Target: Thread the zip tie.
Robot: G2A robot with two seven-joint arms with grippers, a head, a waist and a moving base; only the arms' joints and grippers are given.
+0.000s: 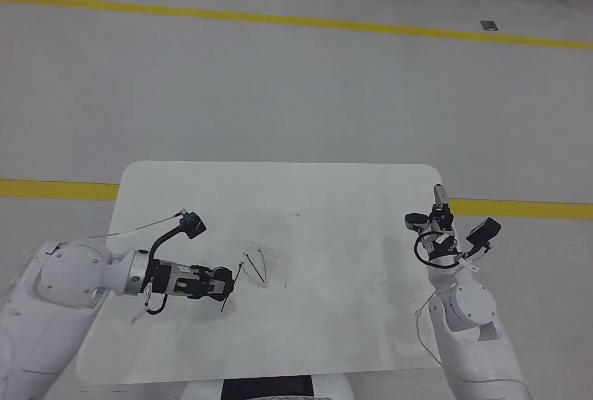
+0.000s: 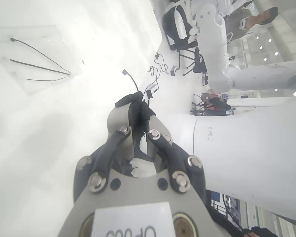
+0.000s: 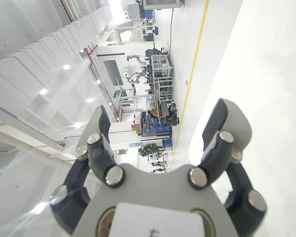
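Left gripper [image 1: 230, 283] near zip ties [image 1: 259, 266]

Black zip tie [image 2: 132, 80], white table [image 1: 326, 200], yellow lines [image 1: 36, 188].

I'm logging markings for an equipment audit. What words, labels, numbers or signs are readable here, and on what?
"NFC", with a wave sign beside it: on the white rounded housing in the left wrist view.
White left-wrist label behind the left gripper: upside-down characters cut off by the picture edge, not readable whole.
White right-wrist label behind the right gripper: one cut-off mark, unreadable.
Small dark floor plate: too small.
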